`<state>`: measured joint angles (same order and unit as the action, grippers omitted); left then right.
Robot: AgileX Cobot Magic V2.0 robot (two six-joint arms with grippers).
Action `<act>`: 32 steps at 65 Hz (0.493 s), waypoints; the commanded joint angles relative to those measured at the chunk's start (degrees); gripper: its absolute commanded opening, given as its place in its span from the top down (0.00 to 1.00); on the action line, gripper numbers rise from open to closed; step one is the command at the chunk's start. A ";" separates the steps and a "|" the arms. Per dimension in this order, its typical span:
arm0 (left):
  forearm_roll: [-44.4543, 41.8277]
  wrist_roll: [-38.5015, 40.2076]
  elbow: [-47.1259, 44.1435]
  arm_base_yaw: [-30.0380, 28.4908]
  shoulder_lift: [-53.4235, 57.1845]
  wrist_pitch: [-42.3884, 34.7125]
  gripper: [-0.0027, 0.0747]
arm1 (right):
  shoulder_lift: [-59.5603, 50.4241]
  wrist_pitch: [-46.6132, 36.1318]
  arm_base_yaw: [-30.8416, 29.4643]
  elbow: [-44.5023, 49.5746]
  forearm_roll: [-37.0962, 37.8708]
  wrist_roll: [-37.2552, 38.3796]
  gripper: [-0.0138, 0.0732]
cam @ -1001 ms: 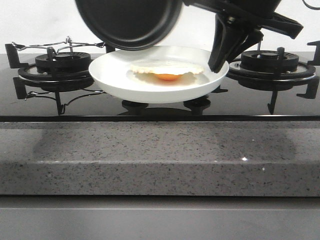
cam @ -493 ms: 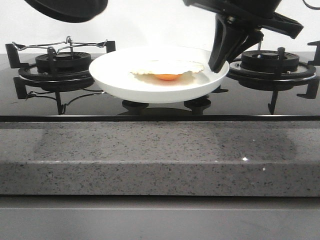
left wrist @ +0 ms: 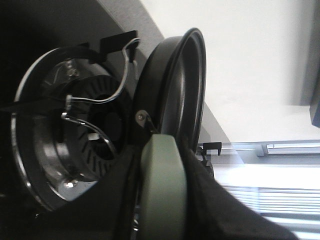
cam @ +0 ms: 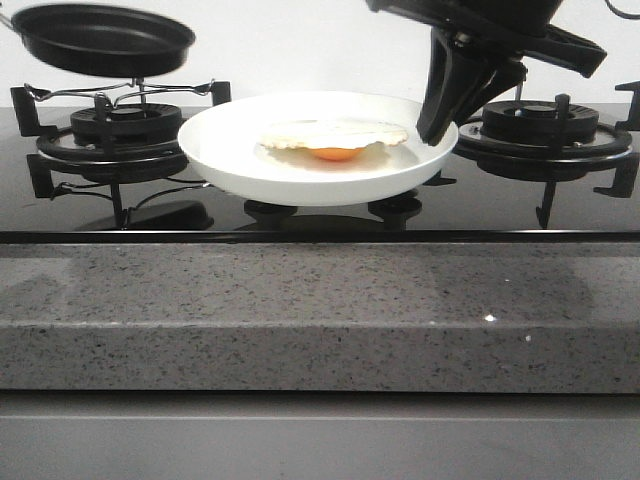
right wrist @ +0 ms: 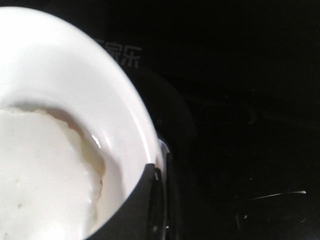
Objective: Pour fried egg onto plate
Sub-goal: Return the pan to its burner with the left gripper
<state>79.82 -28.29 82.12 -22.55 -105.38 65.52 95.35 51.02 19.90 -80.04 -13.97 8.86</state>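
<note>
fried egg on plate | right tool clamps plate rim | left tool grips pan (handle)

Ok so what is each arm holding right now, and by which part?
The left gripper holds the black frying pan by its handle, above the left burner. The right gripper clamps the plate at its right rim, with the fried egg on it.
</note>
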 commanded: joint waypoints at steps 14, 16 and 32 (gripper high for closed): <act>6.15 3.41 1.82 -0.10 0.02 1.66 0.92 | -1.94 -1.39 0.03 -1.58 0.66 -0.44 0.92; 6.15 3.41 1.82 -0.10 0.02 1.81 0.89 | -1.94 -1.39 0.03 -1.58 0.66 -0.44 0.92; 6.15 3.41 1.82 -0.10 0.02 2.92 0.37 | -1.94 -1.39 0.03 -1.58 0.66 -0.44 0.92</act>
<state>80.96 -25.30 82.12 -22.55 -108.32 65.83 95.35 51.02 19.90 -80.04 -13.97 8.86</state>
